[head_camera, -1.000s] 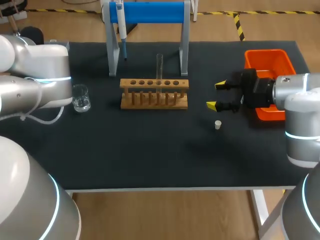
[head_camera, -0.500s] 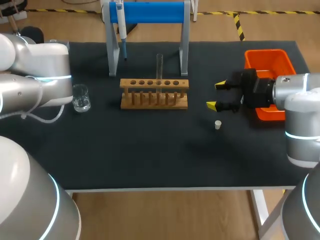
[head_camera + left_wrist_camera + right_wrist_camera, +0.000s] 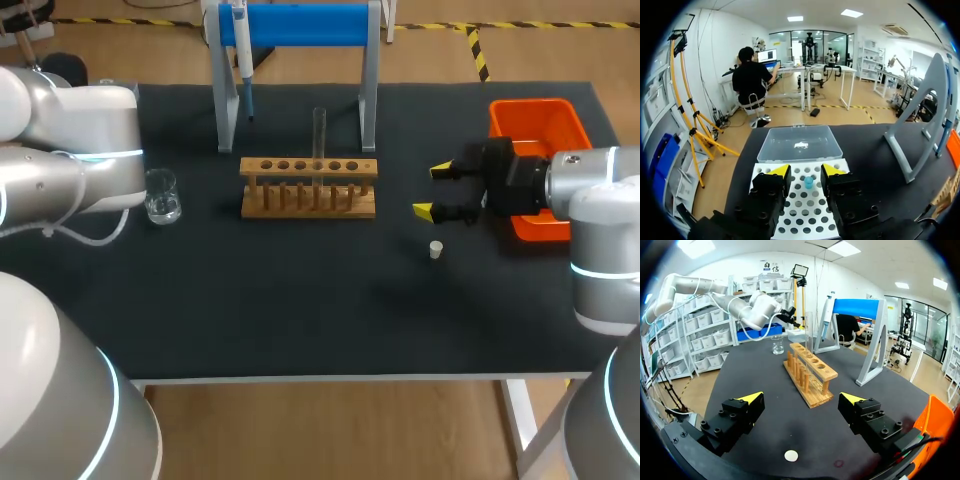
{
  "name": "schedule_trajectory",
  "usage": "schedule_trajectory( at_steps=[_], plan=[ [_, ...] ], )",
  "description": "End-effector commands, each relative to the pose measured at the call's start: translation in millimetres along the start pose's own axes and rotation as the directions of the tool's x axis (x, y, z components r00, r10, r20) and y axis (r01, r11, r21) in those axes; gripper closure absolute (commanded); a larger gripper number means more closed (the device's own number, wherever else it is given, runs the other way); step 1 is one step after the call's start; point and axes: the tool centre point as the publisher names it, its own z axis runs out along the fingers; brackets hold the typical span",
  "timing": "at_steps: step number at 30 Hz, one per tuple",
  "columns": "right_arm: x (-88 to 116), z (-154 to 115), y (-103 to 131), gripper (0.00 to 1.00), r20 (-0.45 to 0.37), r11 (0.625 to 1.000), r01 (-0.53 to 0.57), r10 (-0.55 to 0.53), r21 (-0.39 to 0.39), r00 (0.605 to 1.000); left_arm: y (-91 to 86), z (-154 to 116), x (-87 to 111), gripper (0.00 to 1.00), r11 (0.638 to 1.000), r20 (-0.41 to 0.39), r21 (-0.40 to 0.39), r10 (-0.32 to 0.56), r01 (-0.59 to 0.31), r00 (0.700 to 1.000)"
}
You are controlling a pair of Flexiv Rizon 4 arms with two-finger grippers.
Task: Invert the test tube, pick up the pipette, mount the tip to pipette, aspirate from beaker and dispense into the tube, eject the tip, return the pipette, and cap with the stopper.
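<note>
**A:** Where does the test tube (image 3: 319, 133) lie from the arms?

**B:** It stands in the wooden rack (image 3: 308, 188) in the middle of the counter (image 3: 300, 300). Its long axis is vertical and most of its length rises clear above the rack's top bar. The right end effector (image 3: 432, 190) hangs just off the rack's right end, so the tube is ahead of it and toward my left. Its fingers are spread wide and hold nothing.

**A:** And from its own wrist camera?

**B:** The rack runs lengthwise away between the two yellow tips, and the tube rises partway along it. The stopper (image 3: 436, 250) lies on the counter near that end effector, touching nothing.

**A:** What about the left side?

**B:** The left end effector (image 3: 806, 171) is well apart from the tube. It hovers over a white perforated tip tray (image 3: 790, 220) with its fingers apart. One blue tip (image 3: 809, 182) sits in the tray below the gap, and neither finger grips it.

**A:** So which arm takes the tube?

**B:** The right one, I'd judge, since it is much nearer and already faces the rack. A level reach would bring its fingers across the upright glass above the top bar. The pipette (image 3: 241, 50) hangs on its stand (image 3: 368, 90) behind the rack, untouched.

**A:** Which end of the tube is open?

**B:** I can't tell, because the glass shows too faintly.
</note>
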Motion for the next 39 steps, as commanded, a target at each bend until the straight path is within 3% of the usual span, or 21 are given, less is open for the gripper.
schedule_trajectory(
  at_steps=[1, 39],
  plan=[
    [0.2, -0.6, -0.7, 0.0, 0.001, 1.0, 0.001, -0.001, -0.003, 1.0, -1.4, 3.3, -1.5, 0.64, 1.0, -0.003, -0.01, 0.001, -0.001, 1.0],
    [0.2, -0.6, -0.7, 0.0, 0.001, 1.0, 0.001, -0.001, -0.003, 1.0, 0.7, 8.0, -1.8, 0.66, 1.0, -0.007, -0.02, 0.011, -0.011, 1.0]
  ],
)
